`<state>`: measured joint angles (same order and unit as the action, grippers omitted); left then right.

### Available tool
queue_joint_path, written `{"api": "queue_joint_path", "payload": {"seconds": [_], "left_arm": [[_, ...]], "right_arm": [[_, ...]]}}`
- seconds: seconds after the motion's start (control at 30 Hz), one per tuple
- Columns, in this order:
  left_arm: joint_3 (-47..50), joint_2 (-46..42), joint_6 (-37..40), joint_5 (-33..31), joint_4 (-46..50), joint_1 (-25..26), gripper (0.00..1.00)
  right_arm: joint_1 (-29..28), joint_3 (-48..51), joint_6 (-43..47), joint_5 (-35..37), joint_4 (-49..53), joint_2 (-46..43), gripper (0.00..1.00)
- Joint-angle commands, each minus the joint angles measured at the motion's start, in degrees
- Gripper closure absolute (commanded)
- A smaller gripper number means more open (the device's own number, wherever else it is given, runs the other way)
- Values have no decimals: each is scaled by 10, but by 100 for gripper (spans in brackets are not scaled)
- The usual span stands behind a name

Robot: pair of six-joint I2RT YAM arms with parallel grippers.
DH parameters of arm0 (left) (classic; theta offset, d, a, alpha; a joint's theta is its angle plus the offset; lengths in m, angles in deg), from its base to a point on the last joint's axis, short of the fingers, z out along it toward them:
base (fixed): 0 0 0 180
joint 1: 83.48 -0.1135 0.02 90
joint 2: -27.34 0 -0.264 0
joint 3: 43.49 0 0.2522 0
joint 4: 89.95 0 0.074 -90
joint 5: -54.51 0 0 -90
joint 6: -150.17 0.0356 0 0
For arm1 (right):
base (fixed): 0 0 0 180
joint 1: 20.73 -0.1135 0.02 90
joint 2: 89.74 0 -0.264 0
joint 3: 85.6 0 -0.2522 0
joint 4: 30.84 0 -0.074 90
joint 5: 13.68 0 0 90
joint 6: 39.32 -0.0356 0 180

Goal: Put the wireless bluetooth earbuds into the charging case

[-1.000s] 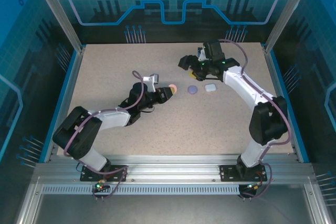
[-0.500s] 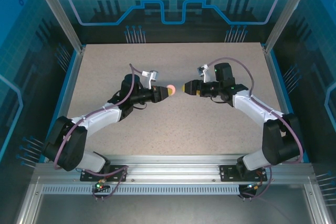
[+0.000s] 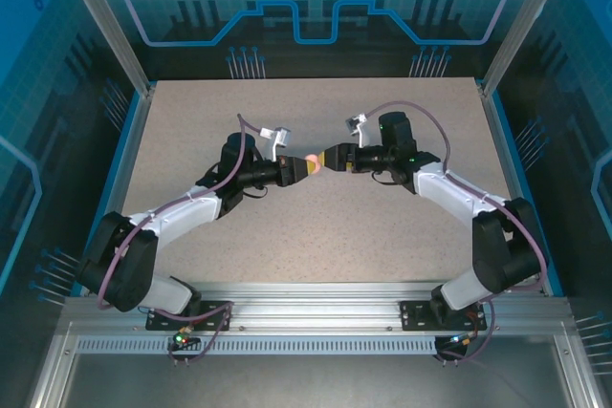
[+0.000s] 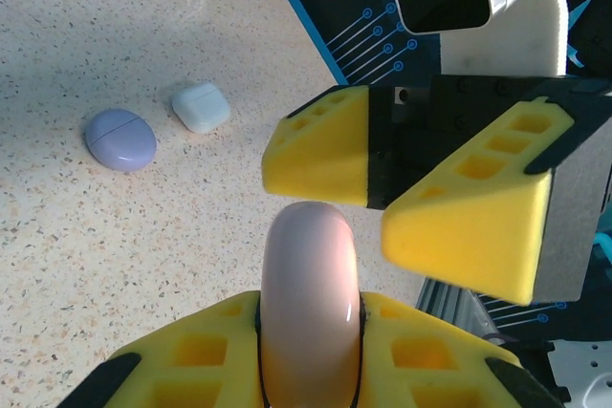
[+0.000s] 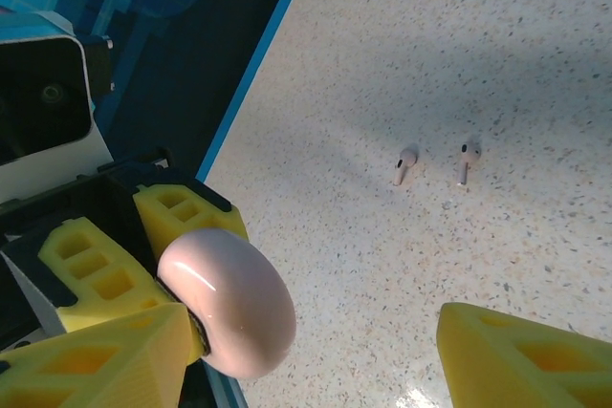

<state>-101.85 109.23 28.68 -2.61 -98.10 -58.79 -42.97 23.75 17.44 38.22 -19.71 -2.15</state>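
While left jaws pinch pink case [image 4: 311, 303], right jaws apart (table edges [image 3: 120, 171] distant)

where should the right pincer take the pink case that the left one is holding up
Take the rounded free end of the pink case, which sticks out beyond the left pincer. Bring the right pincer head-on from the opposite side, jaws either side of that end; the rest is covered.

Speckled beige bench [image 3: 316, 226], bordered at each side by a blue edge strip [image 3: 115, 179]. Aluminium frame rails [image 3: 316, 311] run along the near edge. Translucent blue panels [image 3: 316, 7], printed with circuit-style lines, enclose the rear and sides.
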Motion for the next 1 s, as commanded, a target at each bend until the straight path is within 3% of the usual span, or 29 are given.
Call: {"api": "queue_joint_path", "payload": {"seconds": [0.0,0.37,0.5,0.73,0.97], "left_arm": [[-23,-6,1,14,-9,-3,100],[-23,-24,-10,22,-23,-3,100],[-18,-21,-11,18,-27,-3,100],[-20,-7,-15,21,-38,-3,100],[-26,-2,-12,21,-36,-3,100]], "right_arm": [[-11,-17,-3,6,-6,16,32],[48,16,-63,51,-21,75,41],[53,34,-60,46,-20,34,41],[38,34,-28,6,-2,-54,38],[-2,-14,-19,12,28,-60,38]]}}
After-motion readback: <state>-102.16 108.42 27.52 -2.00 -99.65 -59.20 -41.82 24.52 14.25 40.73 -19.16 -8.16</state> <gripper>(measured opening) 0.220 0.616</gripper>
